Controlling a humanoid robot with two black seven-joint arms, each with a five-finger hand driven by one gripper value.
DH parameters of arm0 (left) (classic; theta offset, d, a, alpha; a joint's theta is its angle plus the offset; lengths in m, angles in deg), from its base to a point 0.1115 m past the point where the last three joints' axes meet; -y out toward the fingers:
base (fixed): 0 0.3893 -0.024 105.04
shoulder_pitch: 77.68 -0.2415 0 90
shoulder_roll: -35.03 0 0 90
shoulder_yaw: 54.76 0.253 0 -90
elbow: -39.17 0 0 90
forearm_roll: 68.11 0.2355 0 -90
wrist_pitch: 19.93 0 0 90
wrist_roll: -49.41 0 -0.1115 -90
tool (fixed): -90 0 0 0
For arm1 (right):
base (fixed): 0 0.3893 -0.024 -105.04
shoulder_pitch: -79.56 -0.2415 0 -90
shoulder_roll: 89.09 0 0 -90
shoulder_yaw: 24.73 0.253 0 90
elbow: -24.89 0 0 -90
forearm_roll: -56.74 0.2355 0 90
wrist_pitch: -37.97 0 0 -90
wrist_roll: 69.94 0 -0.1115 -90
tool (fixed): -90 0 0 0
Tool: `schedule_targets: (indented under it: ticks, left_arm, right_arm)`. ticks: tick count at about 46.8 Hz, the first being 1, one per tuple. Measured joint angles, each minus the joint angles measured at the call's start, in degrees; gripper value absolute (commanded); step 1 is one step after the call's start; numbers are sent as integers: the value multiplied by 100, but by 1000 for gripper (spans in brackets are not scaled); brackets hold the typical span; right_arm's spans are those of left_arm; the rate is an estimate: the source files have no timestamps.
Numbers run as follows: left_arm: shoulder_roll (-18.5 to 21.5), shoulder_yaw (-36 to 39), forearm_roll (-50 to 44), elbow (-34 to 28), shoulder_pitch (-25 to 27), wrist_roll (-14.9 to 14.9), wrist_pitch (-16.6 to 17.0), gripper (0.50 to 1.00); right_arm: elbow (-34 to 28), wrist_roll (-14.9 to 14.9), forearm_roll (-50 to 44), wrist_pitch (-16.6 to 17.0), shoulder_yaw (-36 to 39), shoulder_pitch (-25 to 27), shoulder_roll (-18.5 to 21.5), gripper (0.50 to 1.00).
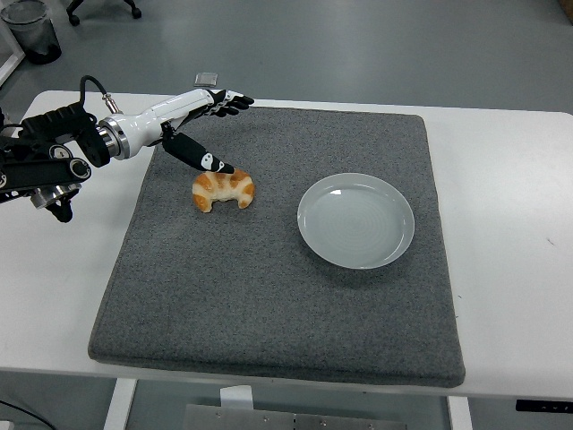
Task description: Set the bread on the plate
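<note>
Here the left hand [199, 121] reaches in from the left edge over the far left part of a grey mat [277, 296] that covers most of the white tabletop [515, 269]. Its fingers [231, 100] are stretched out and spread toward the mat's far edge, while the thumb [199, 156] angles down, its tip at, or just above, the top of the bread [223, 187]; contact cannot be confirmed. The hand holds nothing. The bread, a golden croissant with its two ends turned toward the near edge, lies flat on the mat, left of centre. The plate [355, 220], round, pale and without contents, rests on the mat to the right of the bread, apart from it, with bare mat between them. The left arm's black forearm and white wrist section [134, 127] extend from the picture's left side over the tabletop. A small pale object [207, 79] sits beyond the tabletop's far edge; its nature cannot be made out.
</note>
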Motion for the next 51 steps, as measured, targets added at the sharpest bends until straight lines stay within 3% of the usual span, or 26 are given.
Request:
schedule_targets:
  ticks: [7,18,28,51]
  left_arm:
    - [19,83,548,-3,-23,-1,77,981]
    - [-22,87,1276,74,-290,-1,647,984]
    - [-142,51,1339,234,-484,-12,702,984]
    - [-823,-333,1322,1377,-1234,-132,724,981]
  right_arm:
    - [0,-3,-6,0,0,3,0,940]
    - [0,-3,-6,0,0,1,0,938]
    - [-1,-3,-6,0,0,1,0,938]
    - [-1,-1,-6,-2,9,4,0,938]
